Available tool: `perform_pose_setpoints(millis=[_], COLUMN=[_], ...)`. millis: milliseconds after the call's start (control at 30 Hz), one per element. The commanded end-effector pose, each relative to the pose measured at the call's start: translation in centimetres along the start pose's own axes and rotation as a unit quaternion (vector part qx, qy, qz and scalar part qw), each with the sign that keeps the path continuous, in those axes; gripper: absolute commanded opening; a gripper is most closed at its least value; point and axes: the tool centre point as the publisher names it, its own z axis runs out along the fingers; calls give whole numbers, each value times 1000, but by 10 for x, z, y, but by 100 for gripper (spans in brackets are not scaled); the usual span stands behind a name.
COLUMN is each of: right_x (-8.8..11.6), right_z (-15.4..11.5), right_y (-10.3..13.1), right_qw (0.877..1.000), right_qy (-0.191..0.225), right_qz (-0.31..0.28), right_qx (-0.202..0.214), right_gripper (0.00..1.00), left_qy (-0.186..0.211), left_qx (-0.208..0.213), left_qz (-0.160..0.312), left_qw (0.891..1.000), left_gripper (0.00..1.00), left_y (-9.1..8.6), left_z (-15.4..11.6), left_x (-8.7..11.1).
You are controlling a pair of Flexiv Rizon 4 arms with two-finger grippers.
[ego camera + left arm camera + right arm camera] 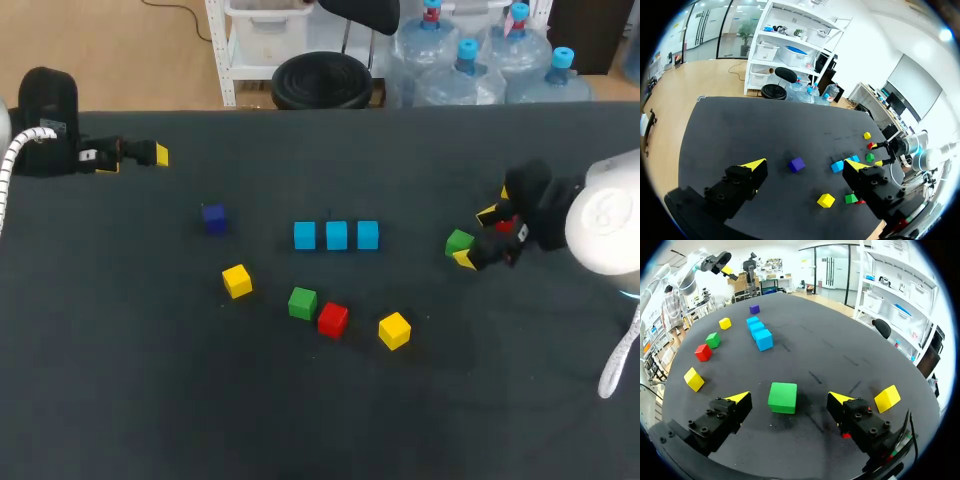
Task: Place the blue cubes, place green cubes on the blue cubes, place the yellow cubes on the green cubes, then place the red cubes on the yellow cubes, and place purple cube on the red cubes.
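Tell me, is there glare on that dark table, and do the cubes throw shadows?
Head view: the table looks matte, without glare; shadows beside the blue cubes barely show. Right wrist view: a soft dark shadow lies under the green cube. Left wrist view: no bright spots on the table.

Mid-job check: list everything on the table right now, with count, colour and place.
blue cubes: three, light blue, in a row at mid-table.
purple cube: one, left of the row.
green cubes: two; one in front of the row, the other between the right claw's fingers, untouched.
yellow cubes: three; two in front of the row, the second at, the third beside the right claw.
red cube: one, next to the front green cube.
red patch: by the right claw, mostly hidden.
table: one, black.
left claw: open, empty, far left.
right claw: open.
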Motion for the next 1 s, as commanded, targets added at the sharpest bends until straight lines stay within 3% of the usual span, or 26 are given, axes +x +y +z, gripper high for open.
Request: perform_pose_setpoints(millis=[33,133,200,400,467,633,1000], right_x=[2,2,2,2,3,1,-15], right_z=[2,5,6,11,13,14,7], right_y=[-2,-1,1,4,4,3,0], right_qw=[1000,1000,1000,1000,1000,1000,998], right_qy=[-4,-3,-4,-3,-3,-5,-16], right_qz=[0,0,0,0,0,-1,-41], right_qx=[-4,-7,-9,-15,-17,-17,-38], right_gripper=[71,62,50,44,37,0,0], left_qy=[2,2,2,2,2,2,2], left_qx=[-3,-3,-3,-3,-3,-3,-3], left_qz=[-1,-1,-1,-1,-1,-1,-1], left_qw=[1000,1000,1000,1000,1000,1000,1000], left_gripper=[100,100,100,100,100,100,100], left_y=[-1,-1,-1,-1,-1,-1,-1], left_z=[0,0,0,0,0,0,0], left_x=[-1,-1,-1,-1,-1,-1,-1])
